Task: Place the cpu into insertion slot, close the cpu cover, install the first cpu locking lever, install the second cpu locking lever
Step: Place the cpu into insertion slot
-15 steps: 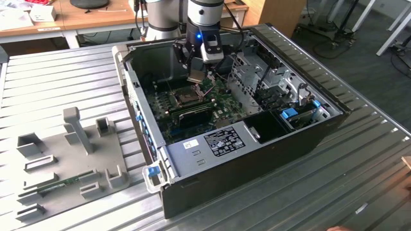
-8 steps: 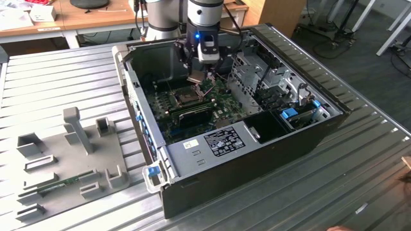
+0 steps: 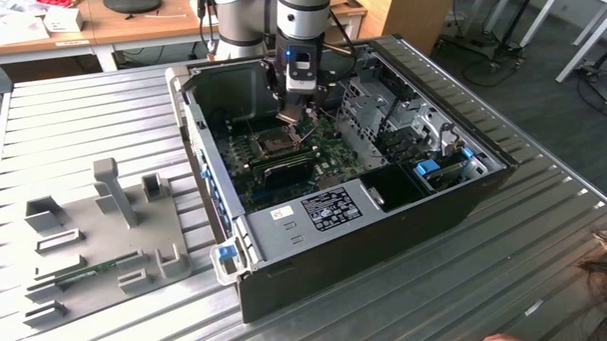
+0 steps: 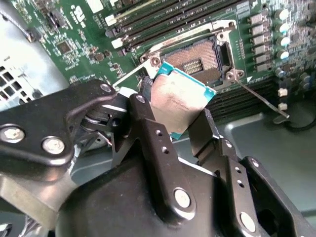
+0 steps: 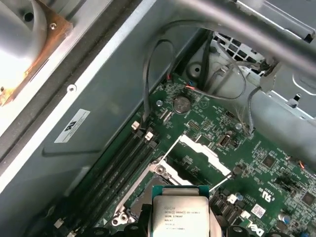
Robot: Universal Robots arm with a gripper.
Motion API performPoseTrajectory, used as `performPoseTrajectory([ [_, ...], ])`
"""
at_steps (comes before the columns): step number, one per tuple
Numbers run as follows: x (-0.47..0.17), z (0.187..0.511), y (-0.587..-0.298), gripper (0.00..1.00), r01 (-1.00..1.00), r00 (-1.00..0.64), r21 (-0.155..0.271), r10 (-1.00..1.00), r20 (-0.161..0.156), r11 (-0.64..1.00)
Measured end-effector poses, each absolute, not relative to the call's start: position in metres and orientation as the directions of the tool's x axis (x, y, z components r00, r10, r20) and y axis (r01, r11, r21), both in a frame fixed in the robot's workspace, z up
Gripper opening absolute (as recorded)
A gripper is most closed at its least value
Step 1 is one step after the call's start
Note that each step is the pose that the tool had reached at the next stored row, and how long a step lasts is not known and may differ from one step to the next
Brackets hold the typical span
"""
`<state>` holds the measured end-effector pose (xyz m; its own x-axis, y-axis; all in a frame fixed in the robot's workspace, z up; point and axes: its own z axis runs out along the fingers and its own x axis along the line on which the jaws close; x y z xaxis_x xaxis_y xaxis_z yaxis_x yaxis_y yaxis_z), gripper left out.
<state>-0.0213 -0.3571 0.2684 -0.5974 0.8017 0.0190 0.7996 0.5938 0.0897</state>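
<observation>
Two fingers [image 4: 148, 128] of the gripper [image 4: 175, 126] pinch the cpu [image 4: 180, 96] by opposite edges. It hangs tilted, one corner over the open insertion slot [image 4: 200, 59].

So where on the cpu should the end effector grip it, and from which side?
By two opposite thin edges, coming from the metal-top side. The cpu is a flat square, so edges are the only purchase, and its underside must stay free to face the insertion slot. The end effector pinches it that way now.
</observation>
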Motion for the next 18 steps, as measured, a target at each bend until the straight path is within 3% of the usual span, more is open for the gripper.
performPoseTrajectory([
  [18,-0.0269,0.2682,-0.3566,0.54,0.800,-0.597,0.090,0.802,0.019,0.593],
])
